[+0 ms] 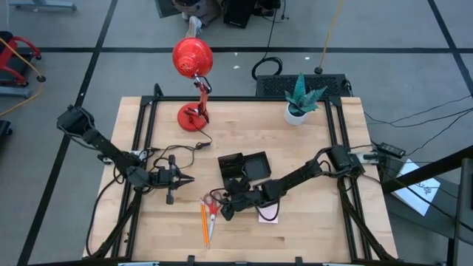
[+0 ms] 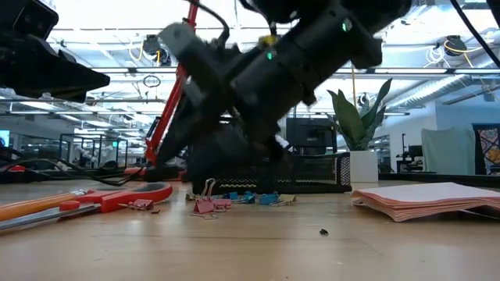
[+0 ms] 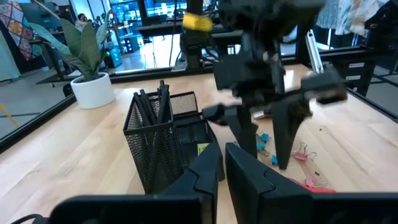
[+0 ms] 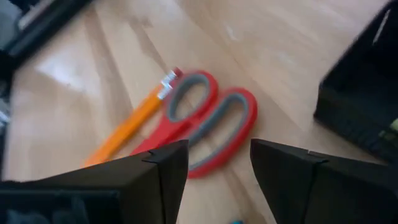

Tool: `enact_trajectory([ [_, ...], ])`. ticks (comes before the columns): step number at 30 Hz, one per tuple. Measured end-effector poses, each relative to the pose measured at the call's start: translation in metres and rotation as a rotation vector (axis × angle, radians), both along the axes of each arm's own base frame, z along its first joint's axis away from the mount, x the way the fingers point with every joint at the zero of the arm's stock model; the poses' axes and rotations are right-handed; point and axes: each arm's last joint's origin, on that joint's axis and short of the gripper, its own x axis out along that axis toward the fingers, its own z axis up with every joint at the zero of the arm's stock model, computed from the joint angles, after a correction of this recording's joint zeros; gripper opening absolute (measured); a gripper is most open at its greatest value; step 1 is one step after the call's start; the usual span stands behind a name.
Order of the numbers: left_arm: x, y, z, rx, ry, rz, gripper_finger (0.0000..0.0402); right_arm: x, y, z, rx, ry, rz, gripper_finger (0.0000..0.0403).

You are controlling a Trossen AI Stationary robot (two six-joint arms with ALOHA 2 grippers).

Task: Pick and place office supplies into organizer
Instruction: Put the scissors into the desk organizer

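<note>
Right end effector point(image 4: 219, 171): fingers apart, empty, over the scissors point(image 4: 208, 124).
Left end effector point(image 1: 187, 179): fingers nearly together, empty, toward the tabletop's point(image 1: 310, 170) left edge.
Organizer point(image 1: 246, 167): mid-tabletop, pens point(image 3: 152, 102) inside.

No lettering is showing anywhere on the worktable.
Nothing legible is appearing on the organizer point(image 1: 246, 167), the sticky-note pad point(image 1: 268, 214) or the scissors point(image 4: 208, 121) lying just ahead of the right gripper point(image 4: 219, 163).

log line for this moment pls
left gripper jaws shut, empty, waiting | right gripper jaws open over scissors | pens in organizer
</note>
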Motion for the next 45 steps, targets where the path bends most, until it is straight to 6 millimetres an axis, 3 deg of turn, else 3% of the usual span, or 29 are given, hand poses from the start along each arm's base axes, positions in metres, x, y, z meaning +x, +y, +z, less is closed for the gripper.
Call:
enact_trajectory([
  [7, 0.0, 0.0, 0.0, -0.001, 0.001, 0.0, 0.0037, 0.003, 0.002, -0.01, -0.028, -0.019, 0.034, 0.0164],
  [13, 0.0, -0.001, 0.0, -0.006, 0.003, -0.02, 0.0037, 0.002, 0.006, -0.001, -0.074, -0.042, 0.086, 0.0164],
  [21, 0.001, -0.007, 0.0, -0.08, 0.047, -0.197, 0.0037, -0.01, 0.024, 0.075, -0.224, -0.238, 0.257, 0.0164],
  [25, 0.01, -0.017, 0.001, -0.017, 0.244, -0.233, 0.0037, -0.027, 0.031, 0.116, -0.367, -0.304, 0.365, 0.0148],
  [29, 0.022, -0.026, 0.018, 0.047, 0.454, -0.21, 0.0037, -0.044, 0.035, 0.133, -0.524, -0.263, 0.416, 0.0095],
  [34, 0.036, -0.037, 0.044, 0.14, 0.493, -0.269, 0.0037, -0.064, 0.03, 0.131, -0.646, -0.244, 0.455, 0.001],
  [39, 0.051, -0.042, 0.055, 0.216, 0.512, -0.353, 0.0037, -0.088, 0.016, 0.116, -0.656, -0.266, 0.449, 0.0011],
  [45, 0.072, -0.041, 0.043, 0.372, 0.613, -0.372, 0.0038, -0.12, -0.002, 0.107, -0.634, -0.361, 0.41, 0.0005],
])
